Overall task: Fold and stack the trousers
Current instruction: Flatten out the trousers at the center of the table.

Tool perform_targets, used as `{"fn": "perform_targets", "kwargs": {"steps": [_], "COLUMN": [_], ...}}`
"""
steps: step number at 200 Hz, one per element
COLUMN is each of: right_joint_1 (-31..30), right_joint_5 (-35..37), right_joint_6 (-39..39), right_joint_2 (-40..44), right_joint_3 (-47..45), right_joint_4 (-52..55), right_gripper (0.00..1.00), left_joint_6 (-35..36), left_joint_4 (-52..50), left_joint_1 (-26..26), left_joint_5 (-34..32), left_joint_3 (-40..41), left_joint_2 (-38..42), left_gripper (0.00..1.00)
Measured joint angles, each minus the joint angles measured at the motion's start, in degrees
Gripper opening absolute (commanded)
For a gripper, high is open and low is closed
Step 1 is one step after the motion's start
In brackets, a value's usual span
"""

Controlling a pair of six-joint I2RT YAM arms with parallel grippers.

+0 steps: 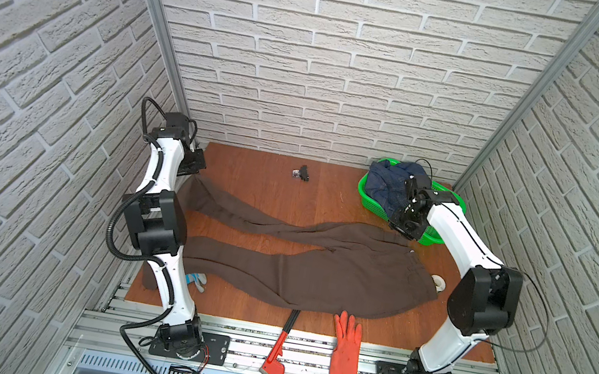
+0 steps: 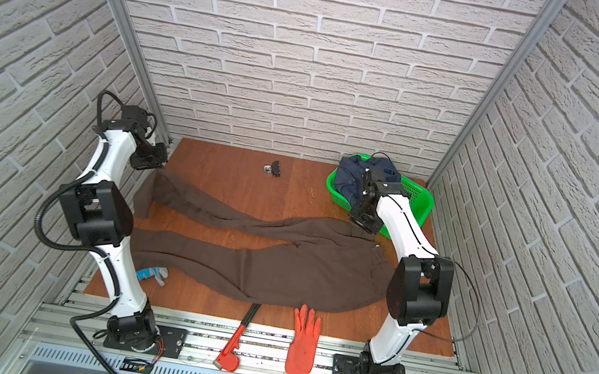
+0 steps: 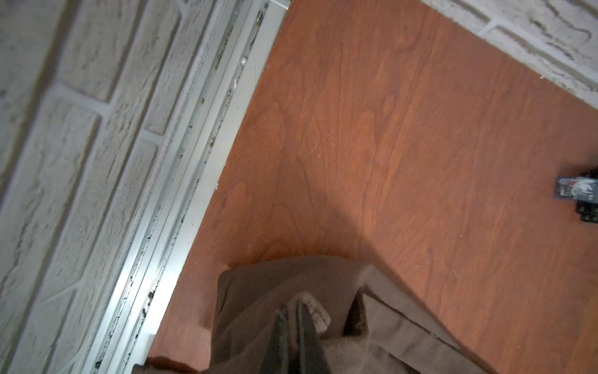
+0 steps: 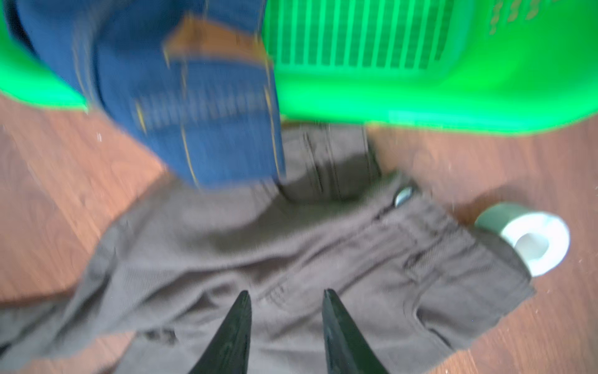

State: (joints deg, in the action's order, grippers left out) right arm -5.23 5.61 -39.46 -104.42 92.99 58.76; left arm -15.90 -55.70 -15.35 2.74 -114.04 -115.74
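Wooden table (image 1: 251,172) | trousers (image 1: 316,276) lie lengthwise, waist end beside green basket (image 2: 416,198) | left gripper (image 3: 293,311) clamped on hem farthest from basket | right gripper (image 4: 286,294) part-open, empty — over waistband

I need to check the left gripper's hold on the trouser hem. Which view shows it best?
The left wrist view: the left gripper is shut on the hem of the trousers, seen close. In both top views the gripper's own body hides the pinch; the right wrist view shows only the waistband end.
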Motion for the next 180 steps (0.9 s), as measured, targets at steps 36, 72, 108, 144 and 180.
{"fn": "perform_targets", "kwargs": {"steps": [36,72,108,144,180], "right_joint_1": [0.4,-0.1,-3.0,-8.4,-12.3], "right_joint_5": [-1.0,-4.9,-7.5,-8.3,-8.5], "right_joint_6": [0.9,2.9,4.8,6.1,7.1], "right_joint_2": [-10.0,-12.9,-14.3,-16.2,-18.3], "right_joint_3": [7.6,8.6,12.4,13.1,12.0], "right_joint_4": [0.0,-0.9,-0.8,-0.2,0.5], "right_gripper": [0.38,0.39,0.42,0.46,0.46], "left_joint_6": [0.5,0.4,0.2,-0.3,-1.7], "left_joint_4": [2.0,7.3,12.9,15.0,12.0], "left_joint_1": [-1.3,-3.8,-4.9,-6.3,-7.9], "left_joint_5": [1.4,8.4,14.9,16.8,14.2], "left_joint_3": [9.9,25.5,33.3,35.6,33.3], "left_joint_2": [10.9,28.3,42.5,42.5,36.4], "left_gripper": [0.00,0.00,0.00,0.00,0.51]}}
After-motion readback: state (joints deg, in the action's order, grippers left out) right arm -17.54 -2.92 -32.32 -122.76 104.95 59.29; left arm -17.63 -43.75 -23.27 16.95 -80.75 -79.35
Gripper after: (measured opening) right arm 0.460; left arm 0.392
